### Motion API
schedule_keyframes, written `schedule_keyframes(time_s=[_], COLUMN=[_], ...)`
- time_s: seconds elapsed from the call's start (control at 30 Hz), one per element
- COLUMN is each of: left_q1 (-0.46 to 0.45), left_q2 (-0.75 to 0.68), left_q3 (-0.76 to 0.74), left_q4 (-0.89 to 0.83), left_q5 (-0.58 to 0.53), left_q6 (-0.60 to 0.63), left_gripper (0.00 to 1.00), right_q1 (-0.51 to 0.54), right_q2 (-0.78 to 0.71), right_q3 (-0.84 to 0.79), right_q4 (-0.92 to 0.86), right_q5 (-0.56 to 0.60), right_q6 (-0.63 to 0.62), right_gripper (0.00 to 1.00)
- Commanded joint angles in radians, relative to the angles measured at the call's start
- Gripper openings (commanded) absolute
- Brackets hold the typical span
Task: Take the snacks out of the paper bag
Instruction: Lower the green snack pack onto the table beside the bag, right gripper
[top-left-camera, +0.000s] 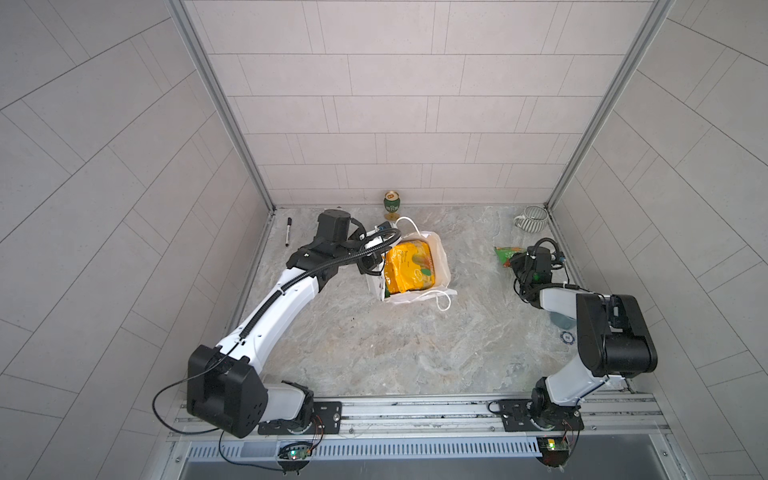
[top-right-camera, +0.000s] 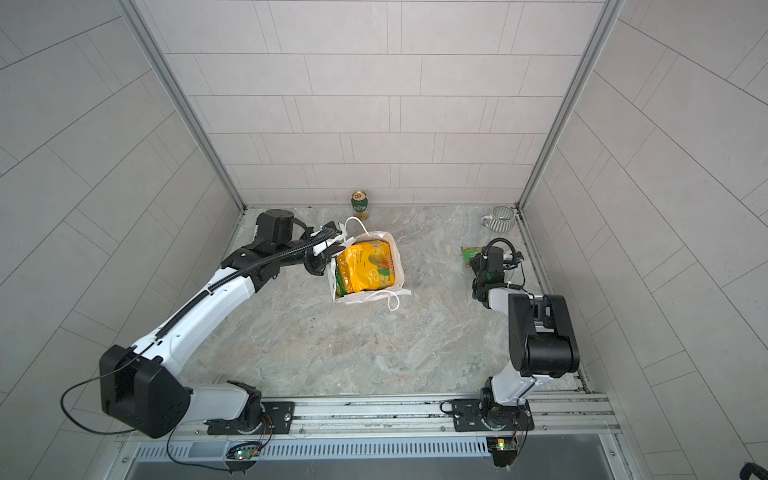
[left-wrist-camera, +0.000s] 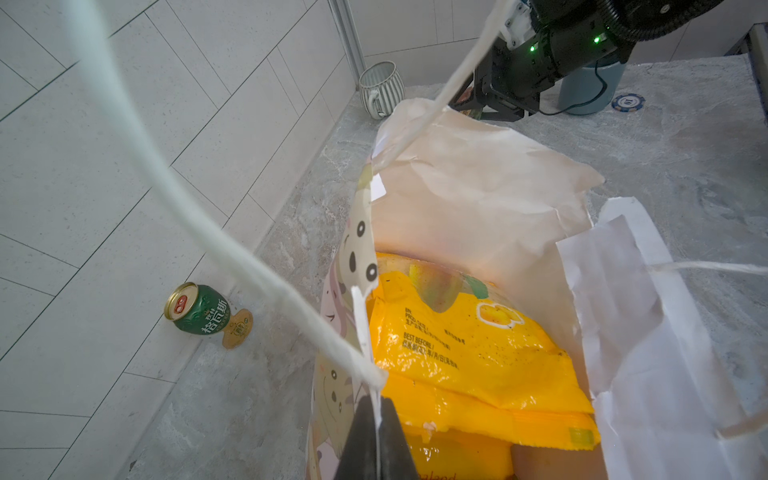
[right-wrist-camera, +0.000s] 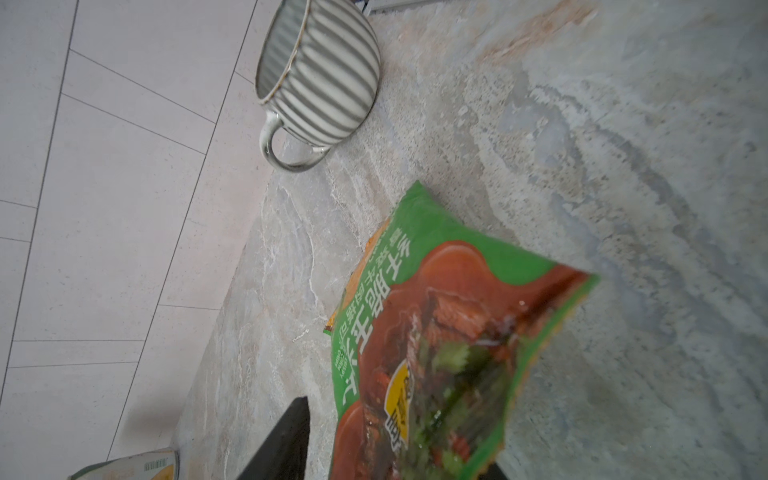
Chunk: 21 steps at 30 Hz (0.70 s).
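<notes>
BAG: white paper gift bag with cartoon faces (top-left-camera: 444, 266) is stood mid-frame, mouth turned upward | yellow-orange glossy packet (top-left-camera: 409, 266) is laid flat inside | left gripper (left-wrist-camera: 376, 405) is clamped on the bag rim | right gripper (right-wrist-camera: 395, 440) is spread; green plastic packet (right-wrist-camera: 436, 332) is seen between its parted fingers, at frame right, long axis slanted toward upper left | SURFACE: grey marbled tabletop (top-left-camera: 374, 353), enclosed by pale tiled walls (top-left-camera: 374, 104)

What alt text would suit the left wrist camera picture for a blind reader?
The left gripper pinches the rim of a white cartoon-faced paper bag; a yellow snack packet lies inside. A green drink can and a striped mug sit by the tiled wall.
</notes>
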Motion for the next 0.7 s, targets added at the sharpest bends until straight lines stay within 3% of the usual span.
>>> schedule_keyframes(time_s=[0.0, 0.07, 0.33, 0.67], left_q1=[-0.008, -0.008, -0.008, -0.008], left_q2=[-0.002, -0.007, -0.008, -0.007], left_q3=[0.001, -0.003, -0.009, -0.009], left_q4=[0.022, 0.027, 0.039, 0.039], left_q5=[0.022, 0.021, 0.026, 0.022], left_q6=[0.002, 0.002, -0.001, -0.001], left_gripper=[0.0, 0.0, 0.0, 0.0], right_q1=[-0.005, -0.008, -0.019, -0.022], right_q2=[-0.047, -0.049, 0.053, 0.076], right_q3=[0.021, 0.01, 0.08, 0.106], right_q4=[-0.095, -0.083, -0.099, -0.117], right_q5=[0.0, 0.013, -0.042, -0.092], right_q6=[-0.01, -0.032, -0.075, -0.025], right_gripper=[0.51, 0.55, 0.53, 0.54])
